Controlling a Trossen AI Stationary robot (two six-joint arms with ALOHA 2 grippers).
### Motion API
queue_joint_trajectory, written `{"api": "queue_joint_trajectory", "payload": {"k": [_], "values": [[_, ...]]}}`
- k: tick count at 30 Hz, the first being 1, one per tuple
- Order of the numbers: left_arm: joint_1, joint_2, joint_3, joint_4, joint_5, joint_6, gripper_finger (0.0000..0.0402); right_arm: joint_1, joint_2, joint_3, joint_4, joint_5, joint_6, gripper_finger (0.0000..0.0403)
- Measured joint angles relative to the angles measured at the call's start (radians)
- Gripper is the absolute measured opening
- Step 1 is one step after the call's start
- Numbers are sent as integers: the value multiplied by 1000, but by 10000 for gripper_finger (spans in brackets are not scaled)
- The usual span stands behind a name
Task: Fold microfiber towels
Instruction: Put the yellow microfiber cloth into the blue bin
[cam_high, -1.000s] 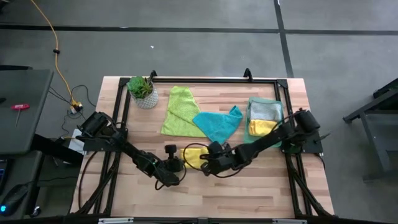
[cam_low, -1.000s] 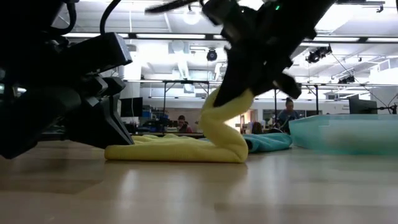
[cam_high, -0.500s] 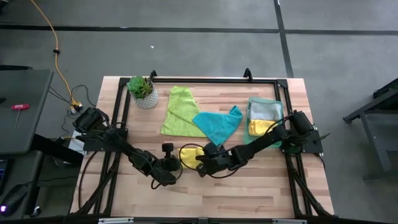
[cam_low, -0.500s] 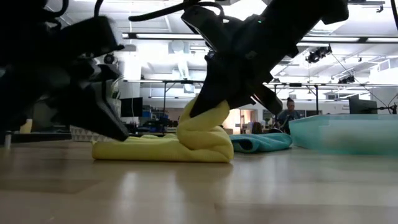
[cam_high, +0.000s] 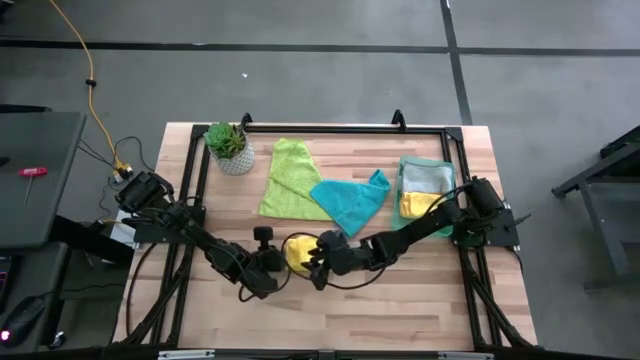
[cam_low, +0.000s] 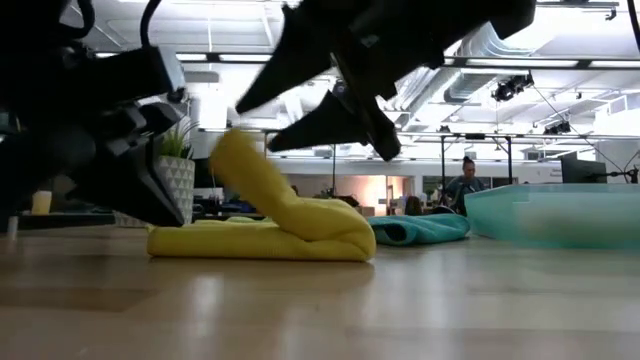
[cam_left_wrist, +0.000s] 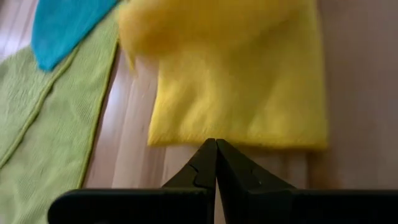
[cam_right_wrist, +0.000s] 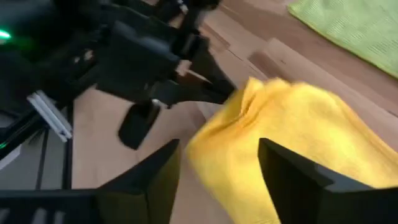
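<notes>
No writing shows; right gripper (cam_low: 300, 100) (parted) above yellow towel (cam_low: 300, 225).

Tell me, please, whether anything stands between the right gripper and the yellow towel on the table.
Nothing visible does. The right gripper hangs open just above the yellow towel, whose flap stands up with only air between them. The left gripper, shut, sits at the towel's opposite edge, out of that path.

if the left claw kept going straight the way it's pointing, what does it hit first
Most likely the yellow towel. The left claw is shut, and its tip points at the near edge of that towel, with no bare table showing between. How high the tip rides above the wood is unclear.
</notes>
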Motion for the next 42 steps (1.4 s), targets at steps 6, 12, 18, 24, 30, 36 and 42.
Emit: {"api": "queue_joint_trajectory", "payload": {"k": [6,12,18,24,30,36,42], "values": [[-21,-5,1,-138,6,-71,0,0,-2,0,71,9,-139,230],[-84,-98,0,-219,-33,-137,0,17,-72,0,-93,118,-272,232],[-152,-227,2,-39,-204,-74,0,79,-149,0,-439,296,-171,232],[-58,-173,1,316,-36,206,0,138,-146,-35,-663,258,7,231],[64,-55,-1,389,32,256,0,153,-143,-149,-456,183,37,231],[115,16,1,352,133,201,0,87,-143,-260,-213,132,169,231],[107,29,-1,287,141,165,0,25,-140,-336,-64,11,359,231]]}}
